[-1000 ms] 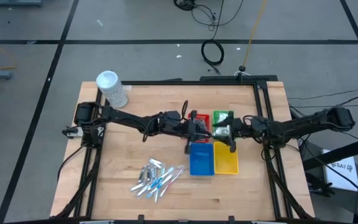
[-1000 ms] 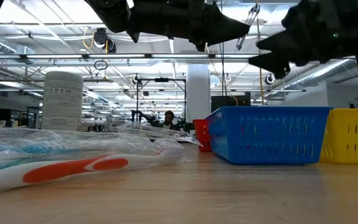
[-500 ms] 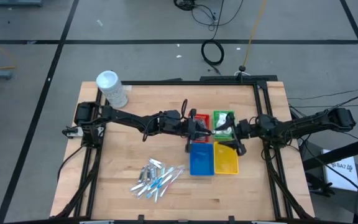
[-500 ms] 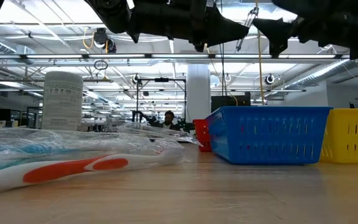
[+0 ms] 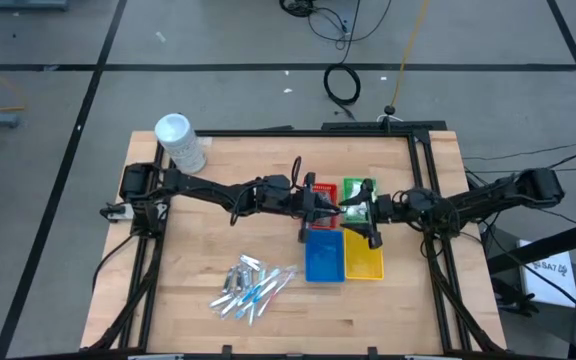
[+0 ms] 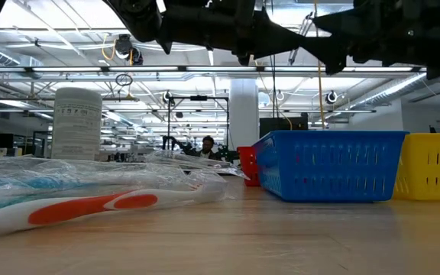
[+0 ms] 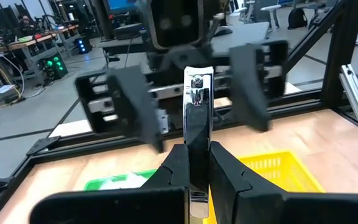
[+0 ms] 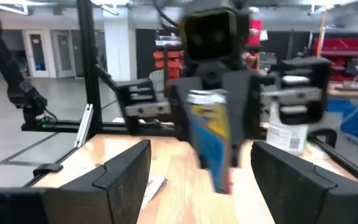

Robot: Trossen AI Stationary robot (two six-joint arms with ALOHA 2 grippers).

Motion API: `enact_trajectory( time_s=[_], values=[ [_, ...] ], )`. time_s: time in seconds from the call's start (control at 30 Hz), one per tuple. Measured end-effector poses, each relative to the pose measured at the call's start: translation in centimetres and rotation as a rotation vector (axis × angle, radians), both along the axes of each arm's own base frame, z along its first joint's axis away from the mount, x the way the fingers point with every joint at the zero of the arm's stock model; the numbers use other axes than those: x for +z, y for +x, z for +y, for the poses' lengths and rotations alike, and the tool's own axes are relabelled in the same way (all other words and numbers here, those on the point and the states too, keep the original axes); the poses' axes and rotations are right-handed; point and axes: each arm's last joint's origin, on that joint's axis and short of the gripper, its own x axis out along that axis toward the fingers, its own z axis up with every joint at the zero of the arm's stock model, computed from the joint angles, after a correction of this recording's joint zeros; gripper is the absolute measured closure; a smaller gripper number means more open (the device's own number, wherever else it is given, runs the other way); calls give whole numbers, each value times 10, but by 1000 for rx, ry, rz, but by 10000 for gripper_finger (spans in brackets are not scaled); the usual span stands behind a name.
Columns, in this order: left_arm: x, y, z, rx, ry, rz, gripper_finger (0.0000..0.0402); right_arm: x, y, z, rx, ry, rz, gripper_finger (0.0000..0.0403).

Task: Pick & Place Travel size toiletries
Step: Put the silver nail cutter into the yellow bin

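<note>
A slim packet with a shiny metal clip-like top (image 7: 197,118) is pinched upright in the left end effector (image 5: 320,207), fingers clamped shut on it, above the middle of the tabletop (image 5: 218,250). It's faced by the right end effector (image 5: 368,212), fingers spread wide with nothing between them, just beside it over the trays. The rest of the toiletries, crinkly clear-wrapped sticks in blue and white (image 5: 253,287), are heaped loose near the front edge of the wooden tabletop. Four square slotted plastic trays are clustered mid-tabletop: red (image 5: 320,187), green (image 5: 356,186), blue (image 5: 323,257), yellow (image 5: 363,258). A tall white cylindrical tub (image 5: 180,142) is stood at the far left corner.
</note>
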Motion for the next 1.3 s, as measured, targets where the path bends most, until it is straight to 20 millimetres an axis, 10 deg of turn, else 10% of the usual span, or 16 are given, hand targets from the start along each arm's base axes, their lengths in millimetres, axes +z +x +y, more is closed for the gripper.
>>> enact_trajectory(
  time_s=[0.37,0.77,1.3],
  values=[
    [0,0,0,1,-2,2,386,1,3,-1,-78,-42,-49,174],
    [-1,0,1,10,-32,10,374,5,6,0,-61,-79,-59,356],
    [34,-31,-12,3,-131,169,317,14,-17,7,233,124,70,357]
  ],
)
